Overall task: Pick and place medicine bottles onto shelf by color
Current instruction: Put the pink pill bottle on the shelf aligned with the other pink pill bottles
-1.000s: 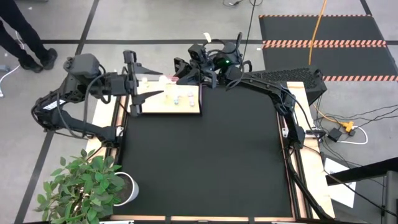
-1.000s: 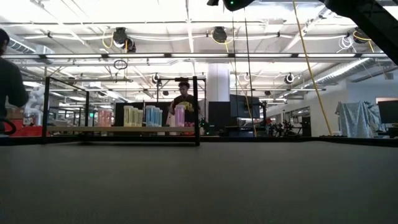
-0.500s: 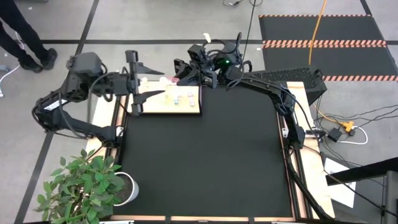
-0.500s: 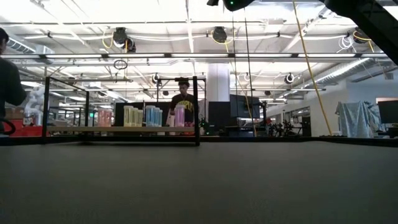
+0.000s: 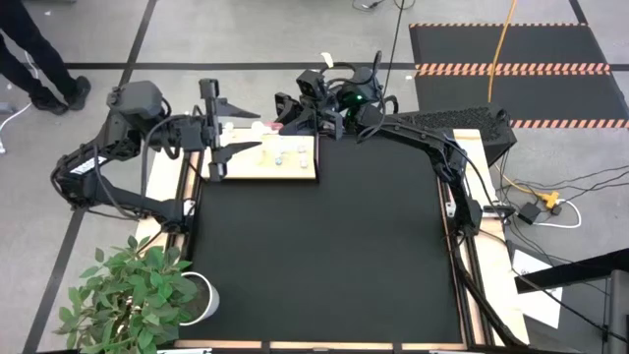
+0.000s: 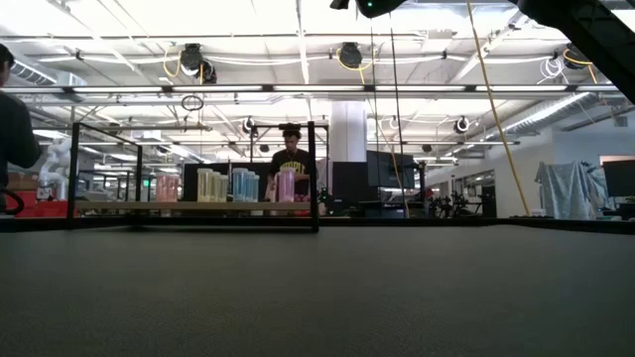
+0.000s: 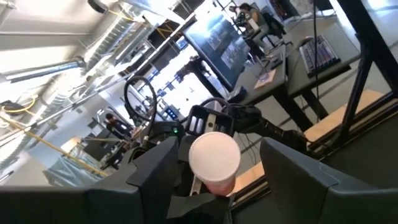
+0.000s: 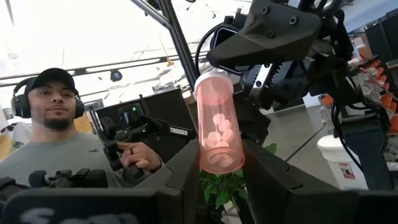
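**Pink bottle between two claws above the shelf**

The pink bottle hangs over the shelf's far edge, its body clamped in the right claw. The left claw, slightly nearer the shelf than before, spreads wide around its white cap.

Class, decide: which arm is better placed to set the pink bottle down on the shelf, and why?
Right. The right tool is shut on the pink bottle, close beside the shelf. The left tool is open, its fingers standing clear of the bottle's white cap.
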You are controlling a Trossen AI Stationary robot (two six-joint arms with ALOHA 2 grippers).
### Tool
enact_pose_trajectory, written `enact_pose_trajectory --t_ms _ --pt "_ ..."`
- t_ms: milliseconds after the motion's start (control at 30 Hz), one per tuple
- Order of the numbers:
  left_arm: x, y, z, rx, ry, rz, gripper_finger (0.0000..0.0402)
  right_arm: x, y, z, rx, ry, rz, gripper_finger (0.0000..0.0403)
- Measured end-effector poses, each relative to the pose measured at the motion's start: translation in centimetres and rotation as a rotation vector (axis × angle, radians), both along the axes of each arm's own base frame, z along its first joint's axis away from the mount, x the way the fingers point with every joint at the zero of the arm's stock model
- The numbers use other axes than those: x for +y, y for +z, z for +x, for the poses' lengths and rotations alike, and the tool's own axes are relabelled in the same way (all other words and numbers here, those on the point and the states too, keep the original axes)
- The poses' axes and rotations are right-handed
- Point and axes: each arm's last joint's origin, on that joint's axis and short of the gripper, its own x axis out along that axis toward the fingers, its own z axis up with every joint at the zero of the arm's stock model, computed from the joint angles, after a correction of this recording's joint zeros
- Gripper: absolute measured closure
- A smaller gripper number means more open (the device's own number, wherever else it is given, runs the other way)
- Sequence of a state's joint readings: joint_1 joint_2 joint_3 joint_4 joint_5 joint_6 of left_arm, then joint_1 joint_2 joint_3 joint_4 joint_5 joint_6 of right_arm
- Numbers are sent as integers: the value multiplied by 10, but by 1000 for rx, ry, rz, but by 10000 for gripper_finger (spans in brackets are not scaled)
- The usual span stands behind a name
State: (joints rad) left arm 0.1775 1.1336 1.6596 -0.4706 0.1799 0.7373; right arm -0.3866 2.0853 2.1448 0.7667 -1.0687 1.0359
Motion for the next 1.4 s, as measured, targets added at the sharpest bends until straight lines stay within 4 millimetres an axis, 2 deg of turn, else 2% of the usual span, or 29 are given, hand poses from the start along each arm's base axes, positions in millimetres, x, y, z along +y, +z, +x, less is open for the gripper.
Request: enact_pose_trajectory --t_ms 400,867,967,1233,1400 --pt "10 -1 1 9 -22 -29 262 0 0 0 -1 -5 5 300" --pt "12 -2 0 17 -54 -47 268 0 -2 2 20 -4 -8 298" --pt "13 -2 0 20 -32 -59 268 -2 -5 4 12 -29 -52 282" --pt "14 -4 -1 35 41 -73 268 -19 -22 8 134 -85 -71 206" --pt "15 -4 -2 32 65 -77 268 -30 -35 8 212 -103 -93 184"
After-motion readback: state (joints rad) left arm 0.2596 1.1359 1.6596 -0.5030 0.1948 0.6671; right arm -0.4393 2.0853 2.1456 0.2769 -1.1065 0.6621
